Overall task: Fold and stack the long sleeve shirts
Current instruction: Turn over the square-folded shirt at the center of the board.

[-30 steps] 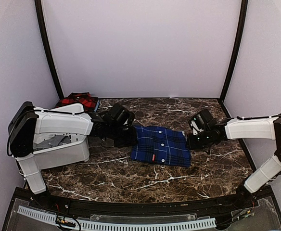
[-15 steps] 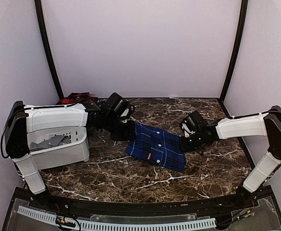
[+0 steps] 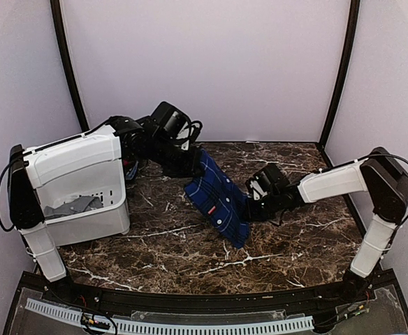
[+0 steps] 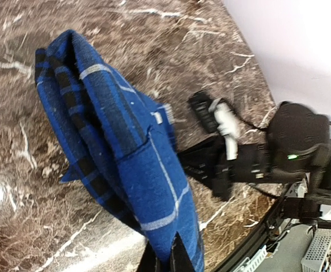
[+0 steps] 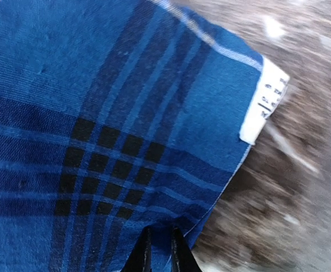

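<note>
The left hand (image 3: 191, 167) and right hand (image 3: 251, 204) each clamp an end of the folded blue shirt (image 3: 216, 197). We judge further folding underway.

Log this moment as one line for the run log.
left gripper: shut on blue plaid shirt | right gripper: shut on same shirt | shirt: folded, strung tilted between them
</note>
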{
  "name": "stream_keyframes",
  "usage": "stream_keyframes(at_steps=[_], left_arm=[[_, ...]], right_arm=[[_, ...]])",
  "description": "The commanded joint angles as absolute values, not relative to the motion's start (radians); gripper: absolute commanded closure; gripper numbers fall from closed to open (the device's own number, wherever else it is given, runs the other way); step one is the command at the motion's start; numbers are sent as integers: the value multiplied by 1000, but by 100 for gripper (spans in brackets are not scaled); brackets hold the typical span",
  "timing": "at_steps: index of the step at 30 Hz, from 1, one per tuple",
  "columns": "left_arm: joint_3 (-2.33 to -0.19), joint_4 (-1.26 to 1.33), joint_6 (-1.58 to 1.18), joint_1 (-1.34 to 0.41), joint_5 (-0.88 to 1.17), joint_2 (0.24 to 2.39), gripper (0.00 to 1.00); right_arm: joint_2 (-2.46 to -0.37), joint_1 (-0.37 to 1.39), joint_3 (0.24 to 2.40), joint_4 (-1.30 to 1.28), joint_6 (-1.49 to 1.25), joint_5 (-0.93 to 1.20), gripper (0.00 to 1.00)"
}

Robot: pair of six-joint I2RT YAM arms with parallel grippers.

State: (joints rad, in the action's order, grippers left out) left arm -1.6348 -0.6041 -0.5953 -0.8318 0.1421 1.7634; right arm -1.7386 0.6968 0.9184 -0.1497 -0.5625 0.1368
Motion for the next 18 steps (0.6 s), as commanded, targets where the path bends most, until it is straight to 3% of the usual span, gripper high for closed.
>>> stream_keyframes(at_steps=[1,8,18], left_arm=[[-1798,-636,-520,-822,178,1795,100],[-2026,-642,-504,-818,299,1959,100],[-1957,-474,-598,-819,401,2048,100]], right_arm=[[-1815,721,985,53,-680,292,89],[-1964,754,1066,394,-891,405,89],[-2057,678,1125,442,-900,521,80]])
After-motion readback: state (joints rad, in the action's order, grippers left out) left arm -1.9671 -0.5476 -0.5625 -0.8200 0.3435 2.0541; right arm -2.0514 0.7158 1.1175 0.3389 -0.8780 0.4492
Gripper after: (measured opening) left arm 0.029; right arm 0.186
